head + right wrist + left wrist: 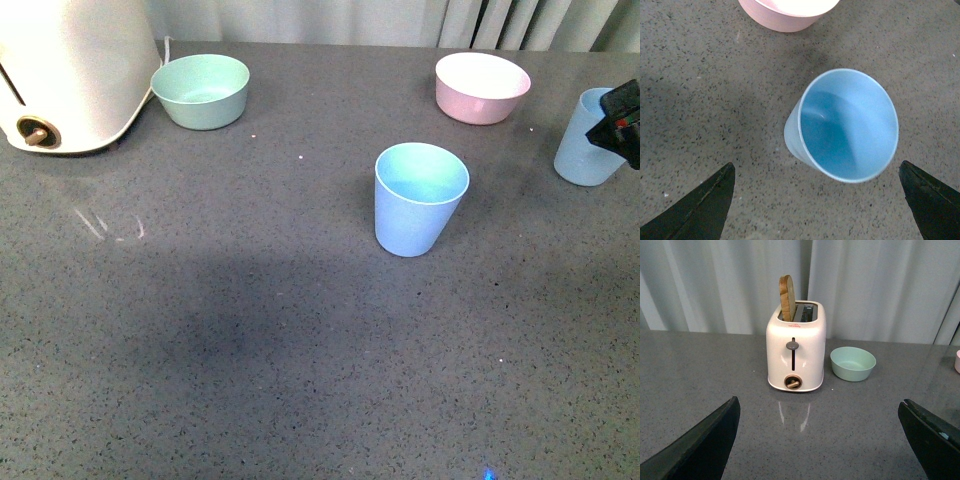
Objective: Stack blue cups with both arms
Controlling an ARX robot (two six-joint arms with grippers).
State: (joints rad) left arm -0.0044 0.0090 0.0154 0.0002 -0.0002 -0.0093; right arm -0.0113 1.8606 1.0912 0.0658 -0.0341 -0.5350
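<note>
One blue cup [420, 200] stands upright in the middle of the grey table. A second blue cup [583, 145] stands at the far right, partly covered by the black head of my right arm [622, 120]. In the right wrist view this cup [847, 125] sits upright just ahead of the right gripper [816, 166], which is open, with one finger [705, 207] on each side and touching nothing. My left gripper [818, 401] is open over bare tabletop, facing the toaster, with no cup in its view. The left arm does not show in the front view.
A white toaster [70, 70] with a wooden slice in its slot [787, 297] stands at the back left. A mint-green bowl [201, 90] is beside it. A pink bowl [482, 87] sits at the back right, close to the right-hand cup. Curtains hang behind the table.
</note>
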